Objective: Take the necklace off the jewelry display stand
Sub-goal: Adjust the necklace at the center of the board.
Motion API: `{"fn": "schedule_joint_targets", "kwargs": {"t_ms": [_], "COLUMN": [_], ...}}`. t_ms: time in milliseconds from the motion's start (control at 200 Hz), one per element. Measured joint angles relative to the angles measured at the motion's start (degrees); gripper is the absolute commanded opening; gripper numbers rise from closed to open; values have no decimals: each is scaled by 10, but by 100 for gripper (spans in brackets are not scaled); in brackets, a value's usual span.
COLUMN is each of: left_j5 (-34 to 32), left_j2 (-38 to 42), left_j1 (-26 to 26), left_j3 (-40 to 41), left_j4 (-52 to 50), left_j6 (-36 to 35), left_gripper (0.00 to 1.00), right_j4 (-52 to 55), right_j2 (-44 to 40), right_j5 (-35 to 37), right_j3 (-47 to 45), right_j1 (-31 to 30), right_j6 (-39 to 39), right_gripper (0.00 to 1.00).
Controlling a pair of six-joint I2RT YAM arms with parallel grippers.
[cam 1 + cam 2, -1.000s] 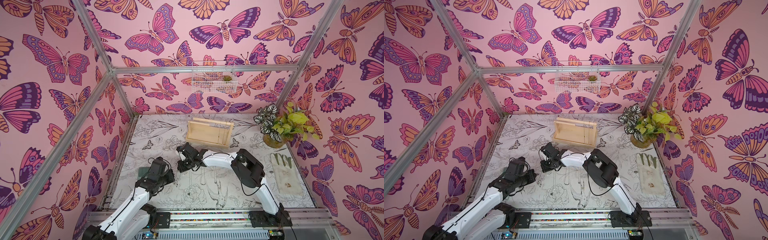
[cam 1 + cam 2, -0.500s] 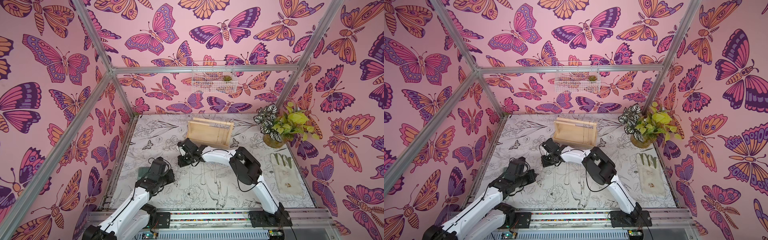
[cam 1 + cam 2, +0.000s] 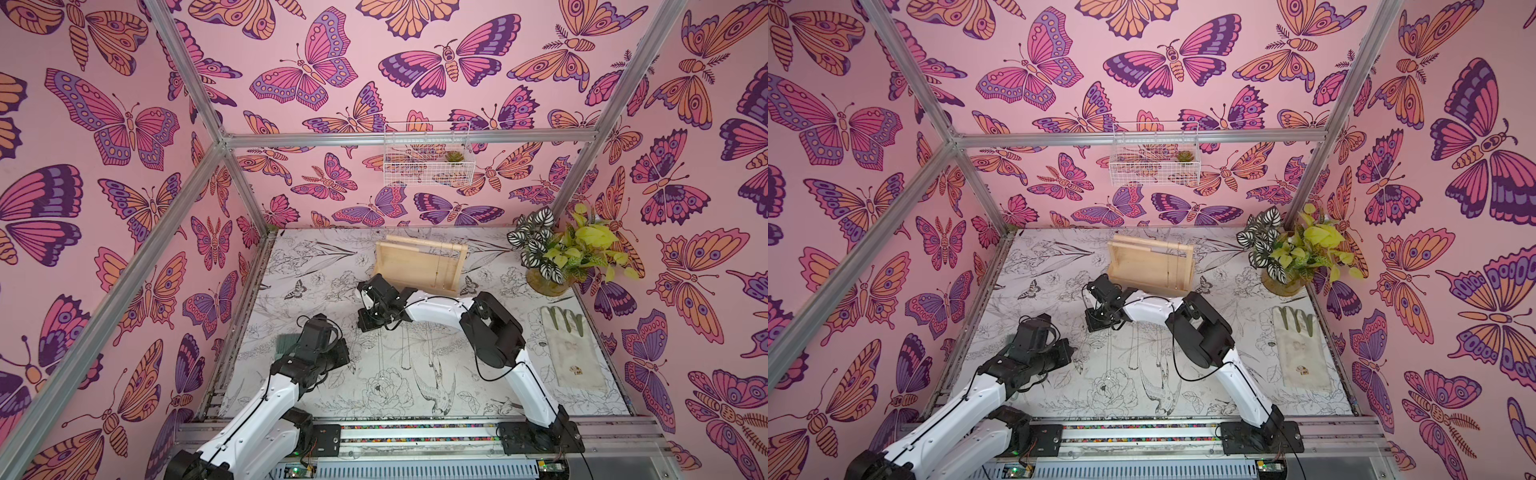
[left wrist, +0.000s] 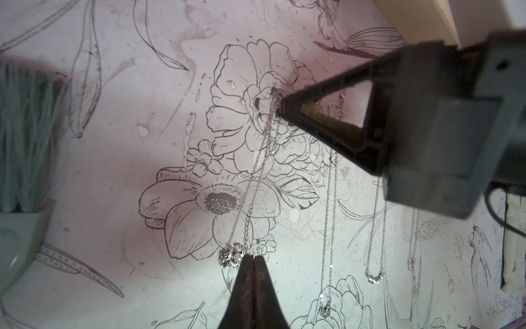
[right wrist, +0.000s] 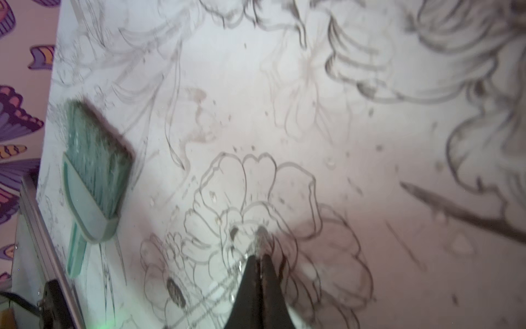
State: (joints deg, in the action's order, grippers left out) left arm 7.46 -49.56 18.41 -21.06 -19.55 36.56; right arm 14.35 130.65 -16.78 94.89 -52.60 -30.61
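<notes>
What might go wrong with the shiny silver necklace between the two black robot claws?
1. The thin silver chain necklace is pinched at the tip of the shut right gripper, so it may slip out.
2. The other silver necklaces lie close beside it on the flower-printed table; dragging could tangle them.
3. The shut left gripper sits by the beaded pendant and might shove it.

1. White-shelled left arm [image 3: 257, 407]: black joint housings behind the claw, thin black cable loops.
2. White-shelled right arm [image 3: 436, 307]: bulky black elbow motor, black cable behind the claw.
3. Dark, tapering wedge fingers [image 4: 244, 293].
</notes>
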Motion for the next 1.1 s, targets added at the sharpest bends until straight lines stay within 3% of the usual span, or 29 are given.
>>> {"fn": "schedule_joint_targets", "kwargs": {"t_ms": [245, 1101], "left_j5": [-9, -25], "left_j2": [0, 42], "left_j1": [0, -23], "left_j3": [0, -15], "left_j4": [0, -33], "left_j6": [-1, -10], "left_gripper": [0, 0], "right_j4": [-16, -40], "right_j2": [-65, -43], "right_j5": [-16, -53], "right_j3": [-87, -76], "right_j1": [-41, -79], "right_j6": [4, -14], "right_gripper": [0, 0]}}
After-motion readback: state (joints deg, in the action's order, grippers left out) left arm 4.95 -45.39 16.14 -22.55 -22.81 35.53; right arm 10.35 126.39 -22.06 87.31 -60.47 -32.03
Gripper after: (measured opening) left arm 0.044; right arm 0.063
